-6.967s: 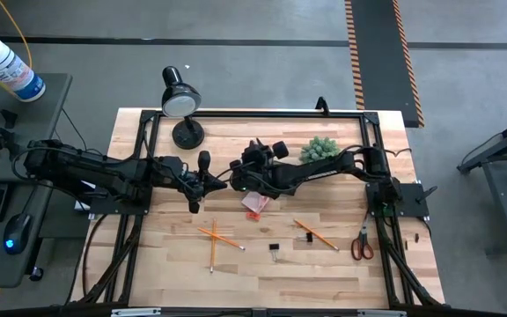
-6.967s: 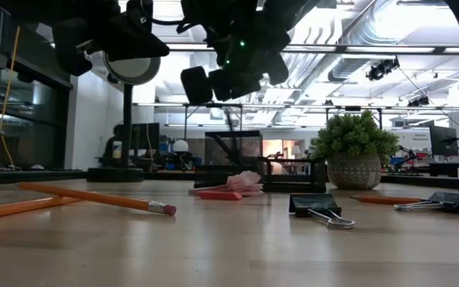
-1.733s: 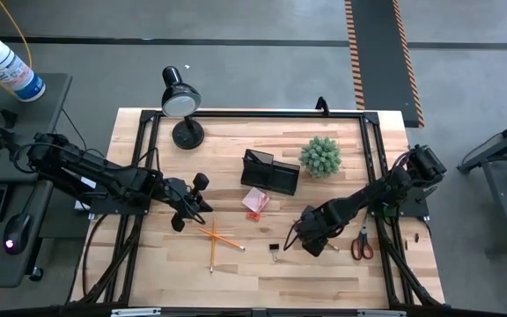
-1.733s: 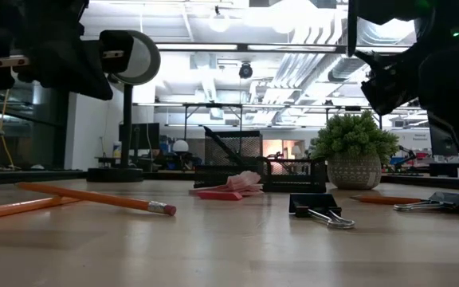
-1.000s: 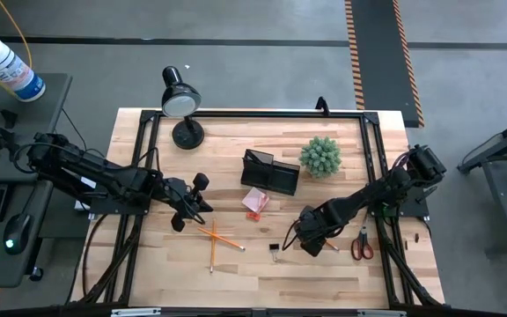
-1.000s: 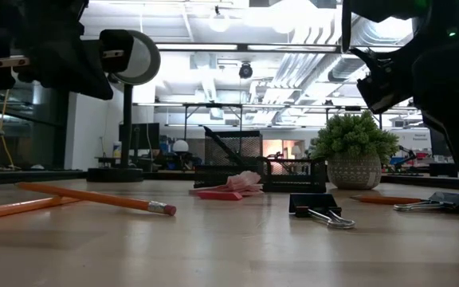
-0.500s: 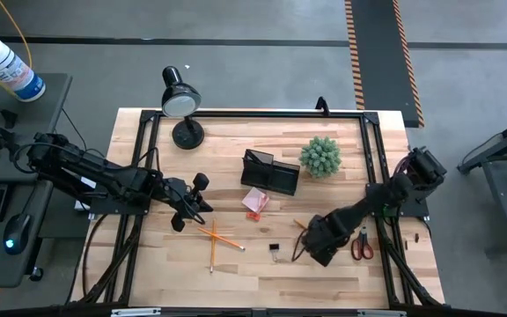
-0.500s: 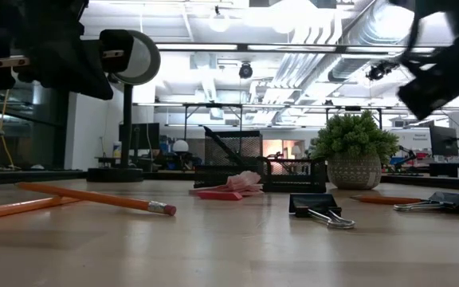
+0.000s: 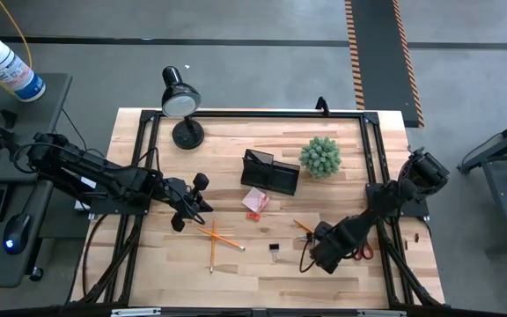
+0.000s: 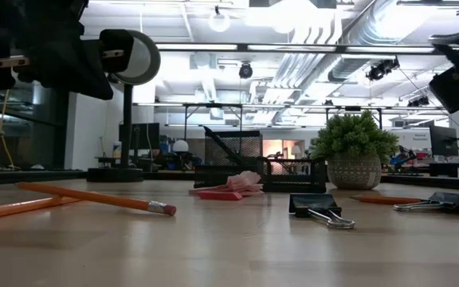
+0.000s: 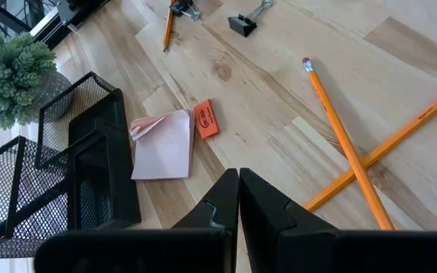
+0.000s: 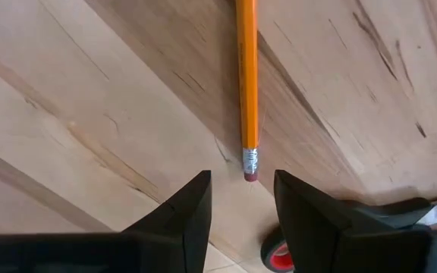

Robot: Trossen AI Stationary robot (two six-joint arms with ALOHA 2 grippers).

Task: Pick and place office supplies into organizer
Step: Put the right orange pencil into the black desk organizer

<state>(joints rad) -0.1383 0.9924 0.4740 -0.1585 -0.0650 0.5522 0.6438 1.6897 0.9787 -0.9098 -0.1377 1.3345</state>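
High view: the right gripper [image 9: 311, 255] is being held low over the desk [image 9: 253, 273], beside a pencil [image 9: 304, 227]; the mesh organizer [image 9: 269, 173] is standing mid-desk, with a pink sticky-note pad [image 9: 254, 202] lying just in front.

Low view: two binder clips [image 10: 319, 209] are lying near the plant.

Left wrist view: the left gripper [image 11: 238, 199] is being held with fingers pressed together, empty, above crossed pencils [image 11: 355, 155].

Right wrist view: the fingers [image 12: 192, 208] are being held apart, empty, around the pencil's eraser end [image 12: 249, 161].
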